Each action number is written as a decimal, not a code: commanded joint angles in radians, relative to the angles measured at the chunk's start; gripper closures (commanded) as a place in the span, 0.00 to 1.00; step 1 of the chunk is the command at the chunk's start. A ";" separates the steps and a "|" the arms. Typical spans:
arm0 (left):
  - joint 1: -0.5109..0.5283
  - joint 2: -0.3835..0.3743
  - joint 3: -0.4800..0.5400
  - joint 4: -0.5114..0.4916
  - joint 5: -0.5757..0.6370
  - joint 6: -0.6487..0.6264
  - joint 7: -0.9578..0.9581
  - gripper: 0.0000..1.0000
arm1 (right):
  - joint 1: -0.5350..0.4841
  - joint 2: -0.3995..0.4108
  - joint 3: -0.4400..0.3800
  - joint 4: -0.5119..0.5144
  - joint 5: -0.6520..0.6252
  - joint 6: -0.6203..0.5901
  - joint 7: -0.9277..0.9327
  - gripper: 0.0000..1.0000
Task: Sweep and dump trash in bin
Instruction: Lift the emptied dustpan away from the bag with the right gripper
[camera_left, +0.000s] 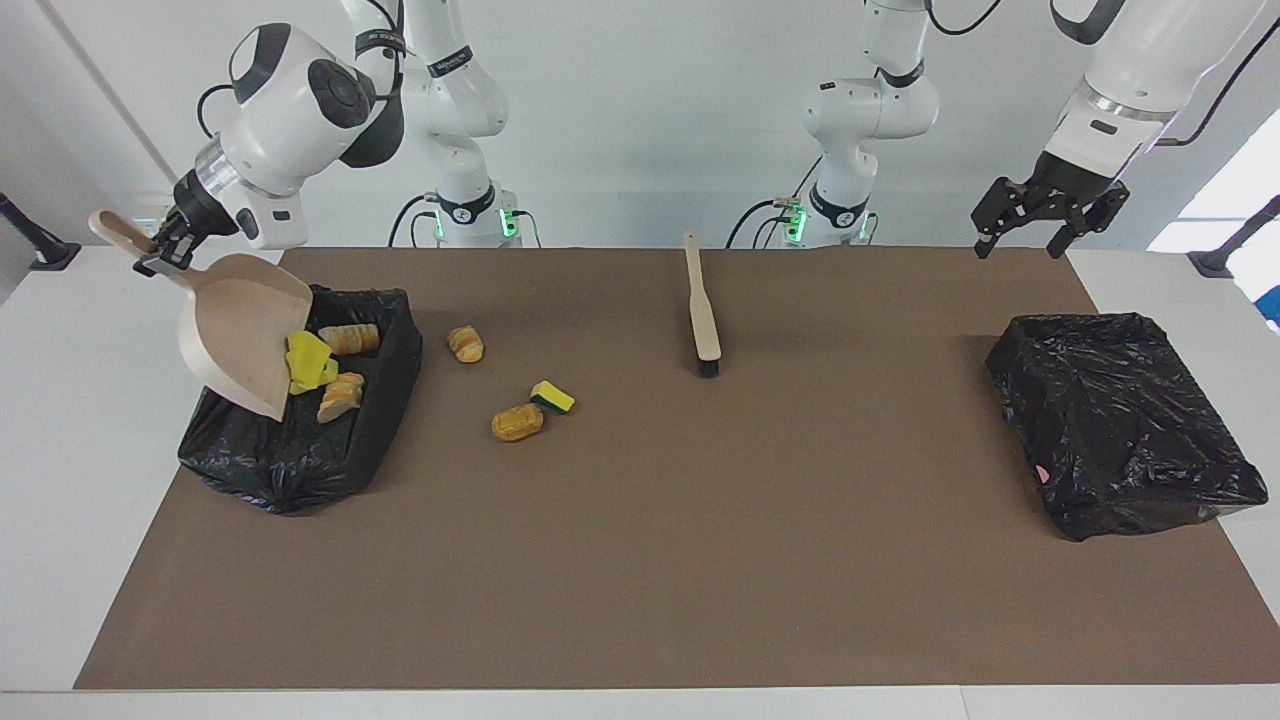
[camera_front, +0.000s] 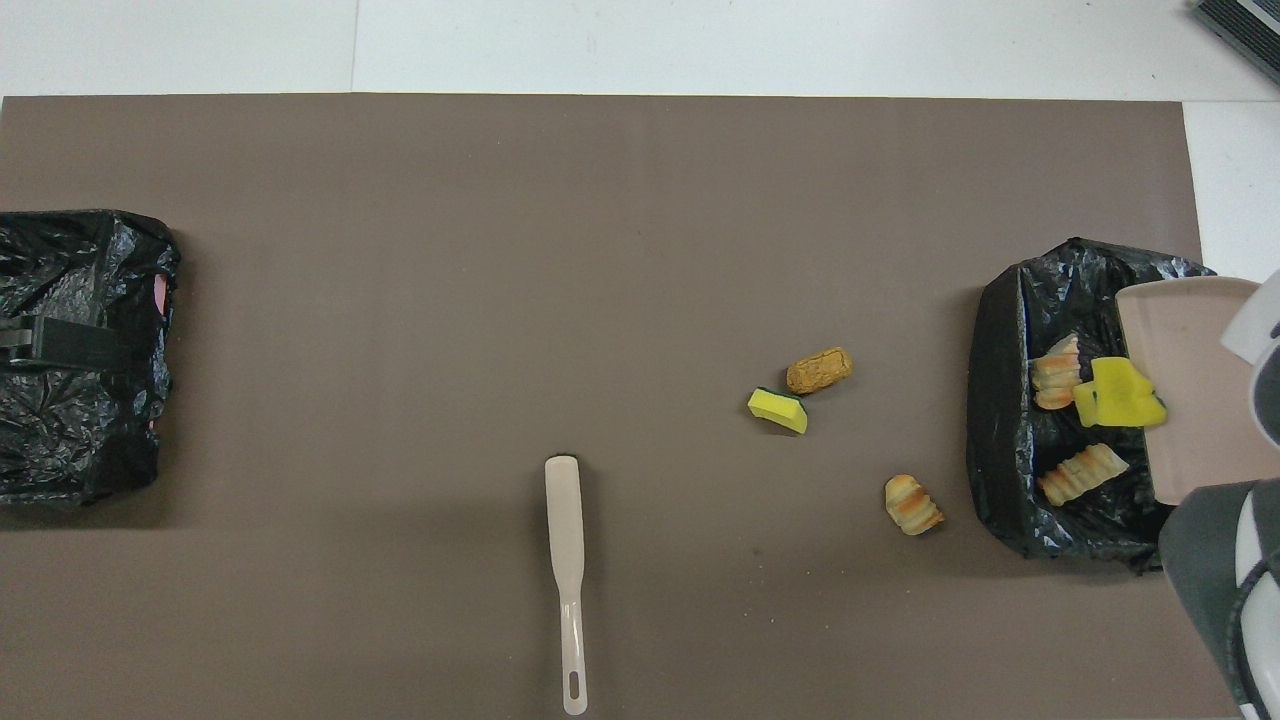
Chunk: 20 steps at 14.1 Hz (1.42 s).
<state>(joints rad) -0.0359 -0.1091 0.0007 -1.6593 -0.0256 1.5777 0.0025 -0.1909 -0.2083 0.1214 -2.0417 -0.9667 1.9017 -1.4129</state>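
Your right gripper (camera_left: 160, 255) is clenching the handle of the beige dustpan (camera_left: 240, 330), tipping it steeply over the black-lined bin (camera_left: 300, 460) at the right arm's end of the table. Yellow sponge chunks (camera_left: 308, 362) are sliding off its lip onto the two bread pieces (camera_left: 342, 395) lying inside. On the mat beside that bin, a croissant piece (camera_left: 465, 343), a golden bread piece (camera_left: 517, 422) and a green-faced sponge chunk (camera_left: 552, 397) are lying loose. The brush (camera_left: 702, 310) is resting mid-table, nearer the robots. Your left gripper (camera_left: 1045, 215) is hanging raised with fingers released, over the second black-lined bin (camera_left: 1120, 420).
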 joint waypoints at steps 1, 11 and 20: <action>0.007 0.016 -0.005 0.022 0.012 -0.009 0.005 0.00 | -0.004 -0.013 0.006 0.081 0.077 -0.064 -0.101 1.00; 0.008 -0.024 -0.005 0.030 0.012 -0.048 0.008 0.00 | -0.041 -0.005 -0.008 0.152 0.382 -0.058 -0.074 1.00; 0.007 -0.023 -0.007 0.030 0.012 -0.045 0.008 0.00 | 0.066 -0.003 0.015 0.141 0.669 -0.118 0.449 1.00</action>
<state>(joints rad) -0.0348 -0.1296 -0.0013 -1.6385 -0.0256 1.5518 0.0024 -0.1586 -0.2161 0.1329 -1.9085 -0.3462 1.8111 -1.0972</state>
